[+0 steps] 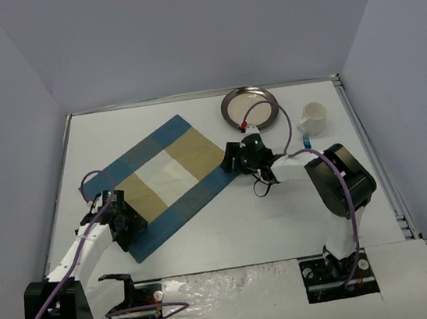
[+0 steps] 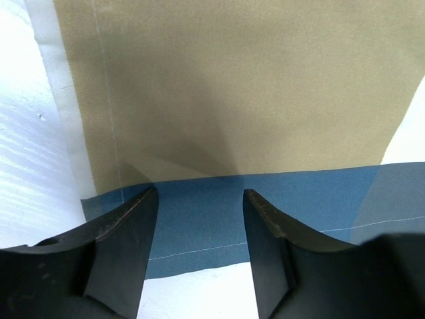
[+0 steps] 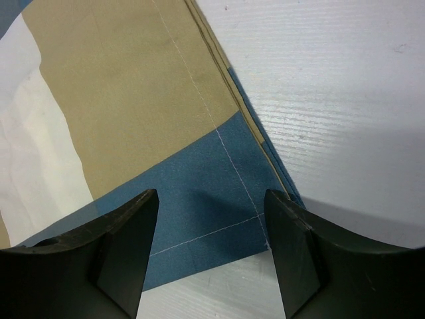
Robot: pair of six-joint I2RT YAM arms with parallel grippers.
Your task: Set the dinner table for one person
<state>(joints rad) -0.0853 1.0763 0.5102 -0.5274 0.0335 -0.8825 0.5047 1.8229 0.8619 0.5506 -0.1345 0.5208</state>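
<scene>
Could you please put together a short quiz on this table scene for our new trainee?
1. True or false: the white mug stands on the striped placemat.
2. Over what do the left gripper and the right gripper both hang? A: the placemat's edges. B: the mug. C: the metal plate.
3. Fill in: both grippers' jaws are ____.
Key: 1 false, since the mug stands on the bare dinner table, beside the metal plate. 2 A. 3 open.
</scene>
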